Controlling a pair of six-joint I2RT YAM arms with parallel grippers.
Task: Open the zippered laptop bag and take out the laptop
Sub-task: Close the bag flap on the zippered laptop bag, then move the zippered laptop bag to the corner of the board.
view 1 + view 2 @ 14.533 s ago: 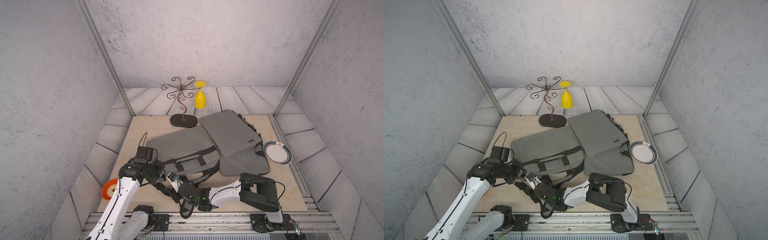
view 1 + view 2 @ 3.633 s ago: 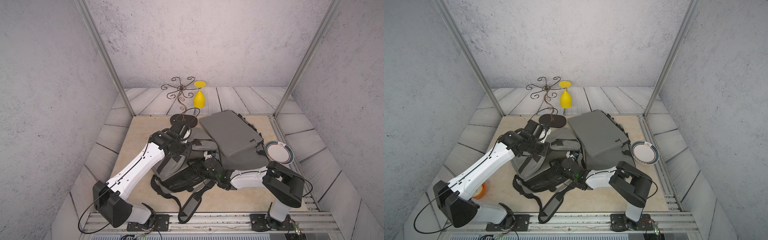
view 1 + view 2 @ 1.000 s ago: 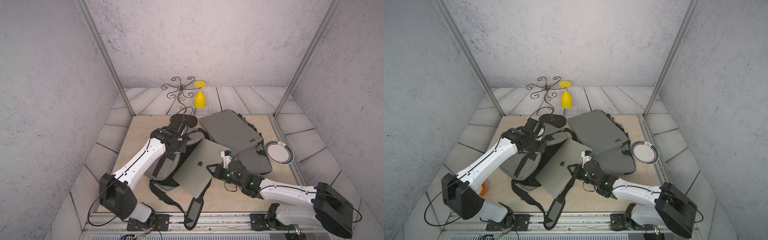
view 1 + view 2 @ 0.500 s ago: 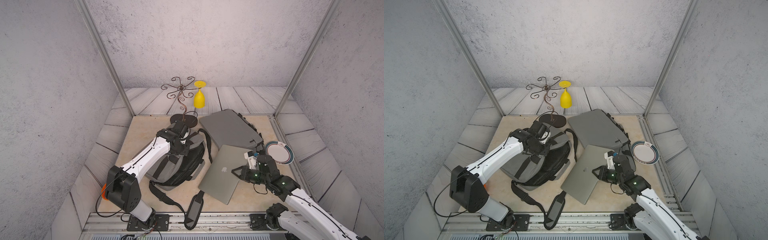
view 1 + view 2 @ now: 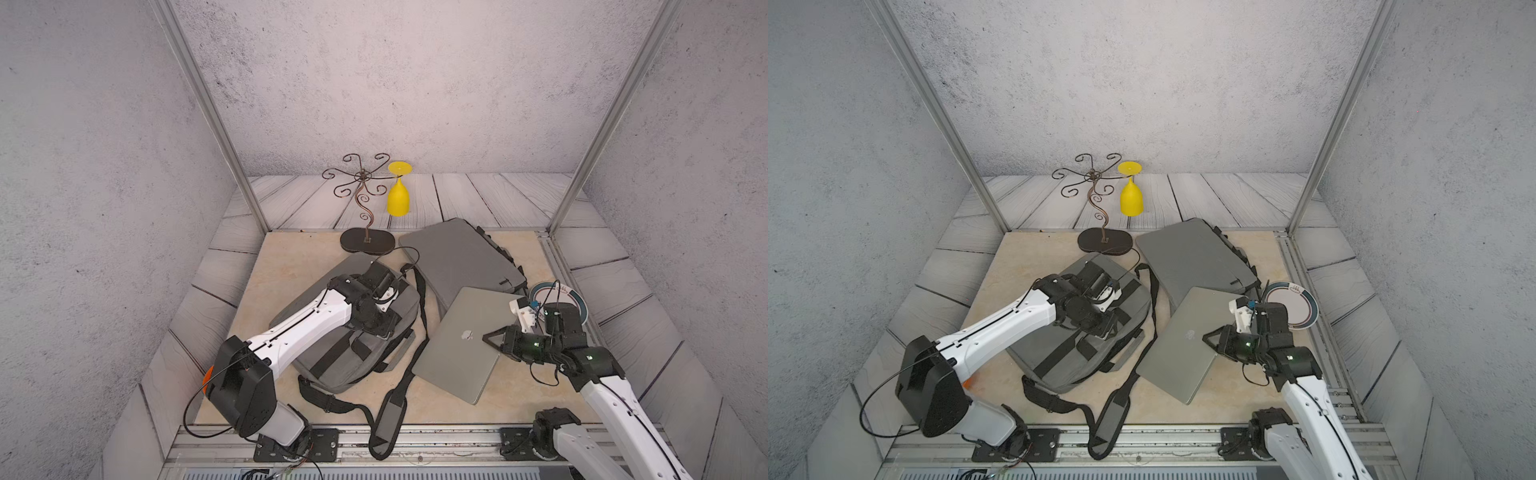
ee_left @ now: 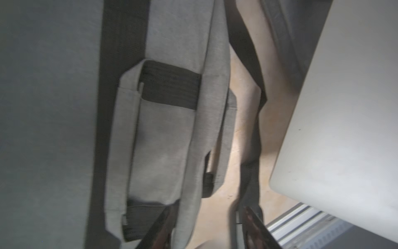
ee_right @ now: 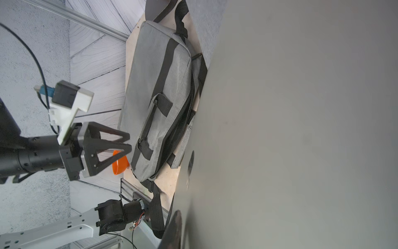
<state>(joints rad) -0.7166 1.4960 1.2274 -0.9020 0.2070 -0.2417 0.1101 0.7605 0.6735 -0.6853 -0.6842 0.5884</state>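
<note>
— What's nearest you?
— The padded shoulder strap (image 5: 386, 419), drooping over the front rail. Just behind it I see the laptop (image 5: 453, 361). It is silver, lid shut, logo up. It is fully out of its bag and hangs askew above the surface (image 5: 291, 282), with its far corner over a second grey bag (image 5: 457, 257).
— Who has it?
— My right end effector (image 5: 488, 337) is clamped on the laptop's right edge, near the logo. In the right wrist view the lid fills most of the frame.
— And the laptop bag?
— The laptop bag (image 5: 405, 305) sits just left of the laptop. It is grey with black webbing straps and handles. Its zip gapes along the side facing the laptop, and it is dark inside. My left end effector (image 6: 207, 215) hangs over it with the fingers spread apart, gripping nothing.
— Farther back?
— A plate (image 5: 582, 309) beyond my right wrist. Behind that is a wire stand (image 5: 365, 243) with a yellow glass (image 5: 398, 199) hung upside down.
</note>
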